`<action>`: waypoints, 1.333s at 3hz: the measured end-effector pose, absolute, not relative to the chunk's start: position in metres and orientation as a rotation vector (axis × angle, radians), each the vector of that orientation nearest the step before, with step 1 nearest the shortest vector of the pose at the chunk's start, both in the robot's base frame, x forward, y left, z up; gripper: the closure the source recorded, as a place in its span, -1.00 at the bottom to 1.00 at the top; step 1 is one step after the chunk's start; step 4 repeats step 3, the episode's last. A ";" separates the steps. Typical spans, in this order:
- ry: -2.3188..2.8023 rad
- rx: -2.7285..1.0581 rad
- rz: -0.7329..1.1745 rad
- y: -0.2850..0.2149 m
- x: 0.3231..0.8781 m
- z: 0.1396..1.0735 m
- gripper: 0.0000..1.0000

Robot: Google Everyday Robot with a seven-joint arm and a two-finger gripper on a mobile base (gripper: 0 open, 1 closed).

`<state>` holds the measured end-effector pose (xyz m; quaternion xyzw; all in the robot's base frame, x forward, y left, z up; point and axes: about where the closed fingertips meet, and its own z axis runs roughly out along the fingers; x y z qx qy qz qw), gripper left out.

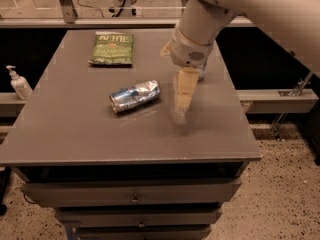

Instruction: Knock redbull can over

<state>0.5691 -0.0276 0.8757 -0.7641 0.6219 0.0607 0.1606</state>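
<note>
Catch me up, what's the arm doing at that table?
The redbull can lies on its side near the middle of the grey table, so the knock-over looks done. The robot's gripper hangs beside the can, apart from it. A green chip bag lies flat at the back.

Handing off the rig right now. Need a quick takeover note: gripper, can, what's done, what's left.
Gripper: points down over the table, just right of the redbull can, not touching it.
Can: lying on its side mid-table, nearer the camera than the green chip bag.
Done: can is knocked over.
Left: probably only pulling the arm clear.
</note>
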 end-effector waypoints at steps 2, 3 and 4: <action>1.834 -1.714 0.416 -0.121 0.545 0.888 -1.00; 1.809 -1.492 0.538 -0.166 0.527 0.883 -1.00; 1.809 -1.492 0.538 -0.166 0.527 0.883 -1.00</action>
